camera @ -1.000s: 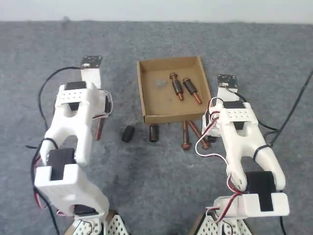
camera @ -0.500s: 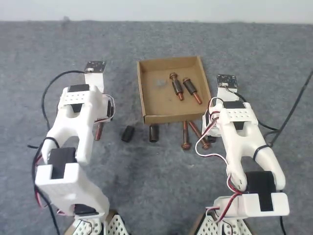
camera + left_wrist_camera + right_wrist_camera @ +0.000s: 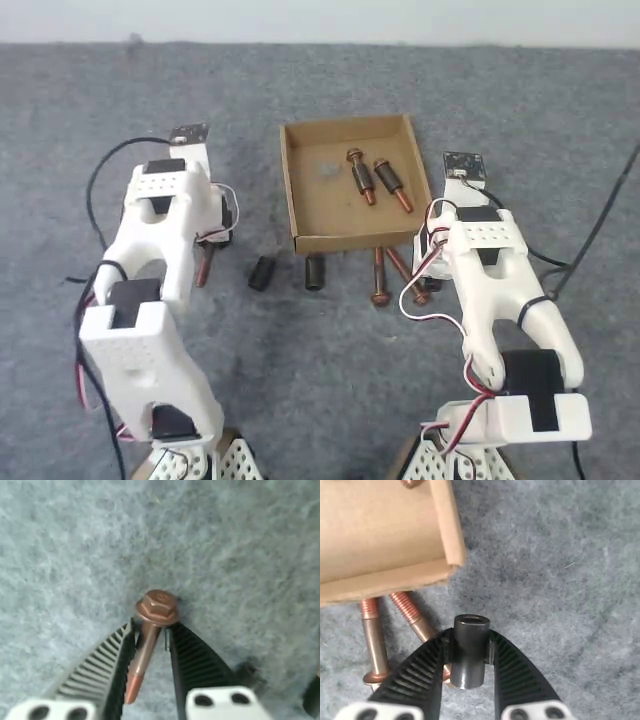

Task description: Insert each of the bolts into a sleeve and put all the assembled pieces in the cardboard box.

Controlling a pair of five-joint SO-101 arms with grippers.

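Part open around a bolt (image 3: 156, 607) is the left gripper (image 3: 150, 628); right gripper (image 3: 470, 636) clamps a sleeve (image 3: 469, 657) (overhead: two assembled pieces (image 3: 361, 178) in box (image 3: 345, 241)).

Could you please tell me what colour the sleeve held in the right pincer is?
Black, with a shiny metallic finish; the sleeve shows best in the right wrist view.

The left arm (image 3: 160, 225) has been stretched a little forward and turned slightly toward the cardboard box (image 3: 296, 195), the bolt (image 3: 150, 630) between its fingers still lying on the table.
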